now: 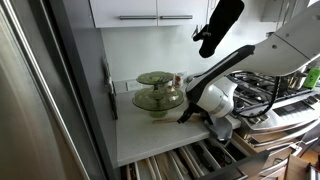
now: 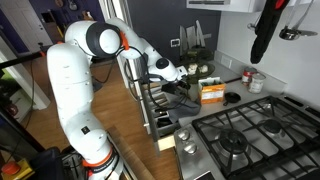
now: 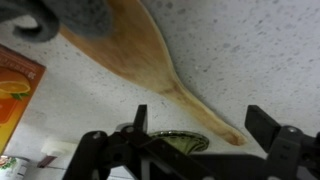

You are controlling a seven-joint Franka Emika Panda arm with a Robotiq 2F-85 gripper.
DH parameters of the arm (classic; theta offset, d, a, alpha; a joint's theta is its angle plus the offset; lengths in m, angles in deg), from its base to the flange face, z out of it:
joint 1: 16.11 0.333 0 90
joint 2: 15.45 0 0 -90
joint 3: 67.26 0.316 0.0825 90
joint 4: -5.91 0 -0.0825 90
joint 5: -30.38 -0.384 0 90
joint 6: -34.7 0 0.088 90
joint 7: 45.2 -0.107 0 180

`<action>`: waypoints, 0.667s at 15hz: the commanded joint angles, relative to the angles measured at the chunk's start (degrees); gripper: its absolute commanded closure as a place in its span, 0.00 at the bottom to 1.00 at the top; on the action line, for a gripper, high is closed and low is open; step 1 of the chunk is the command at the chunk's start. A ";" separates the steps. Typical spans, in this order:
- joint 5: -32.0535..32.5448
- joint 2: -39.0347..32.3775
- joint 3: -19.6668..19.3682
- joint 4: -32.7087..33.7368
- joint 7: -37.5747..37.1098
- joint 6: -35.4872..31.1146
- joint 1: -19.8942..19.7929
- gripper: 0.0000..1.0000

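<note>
Wooden spatula (image 3: pixel 135 55) just beneath tool (image 3: pixel 201 115)

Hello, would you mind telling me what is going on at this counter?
A robot arm stretches over the speckled kitchen counter, and its end effector hangs open above a wooden spatula lying flat on it. Nothing is gripped. A green glass dish stands close by, with an orange box and the gas stove further along.
</note>
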 commanded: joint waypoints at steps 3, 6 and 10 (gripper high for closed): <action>0.10 -1.88 -0.15 0.35 0.60 1.47 -1.06 0.30; 0.40 -1.62 -0.38 -0.44 0.29 2.15 -1.15 0.55; 0.34 -0.71 -0.46 -1.08 0.03 3.53 -1.19 0.84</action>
